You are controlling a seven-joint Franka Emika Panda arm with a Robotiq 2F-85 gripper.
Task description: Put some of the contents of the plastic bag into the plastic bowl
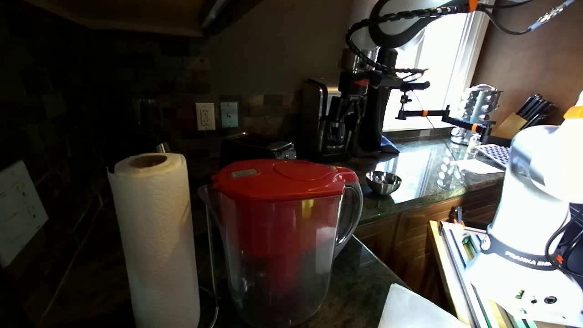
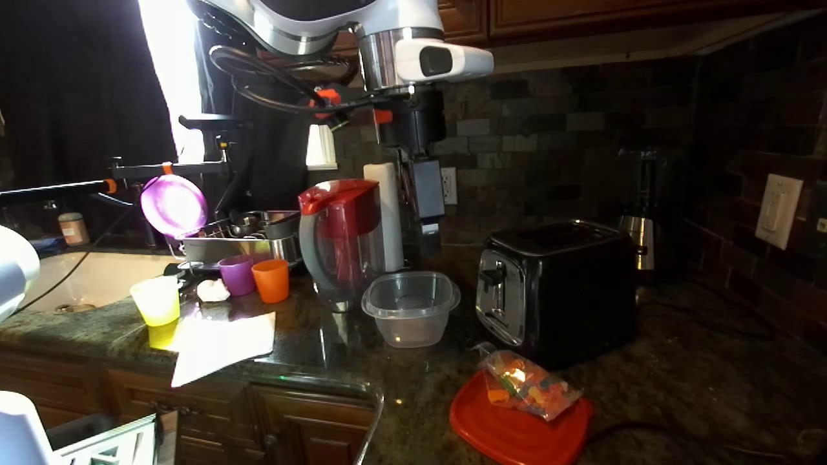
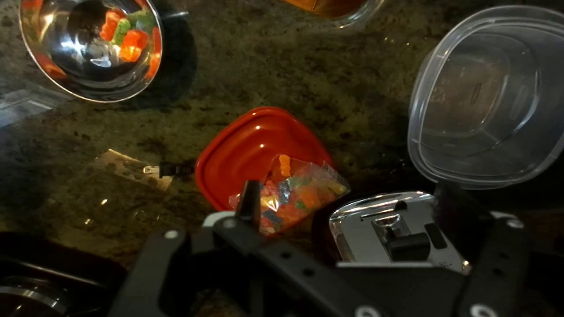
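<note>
At the far left of the wrist view, a shiny bowl [image 3: 66,66] sits on the table [image 3: 352,119] with a few orange and green sweets [image 3: 132,44] in it. Next is a red lid [image 3: 233,158]. The bag [image 3: 293,193] lies on the lid and pokes past its edge, and more sweets [image 3: 310,198] show through it. The jaws are spread wide, with a big gap between their fingers [image 3: 250,200]. Then comes the toaster [image 3: 365,237], and at the right stands the clear bowl [image 3: 476,97], near it.

In an exterior view, a yellow cup [image 2: 155,300], a purple cup [image 2: 237,274] and an orange cup [image 2: 271,281] stand on the left. Next come a red-topped jug [image 2: 342,248] and, behind it, a paper roll [image 2: 391,219]. The clear bowl is near the jug. The jaws hang over the table, between the paper roll and the toaster.
</note>
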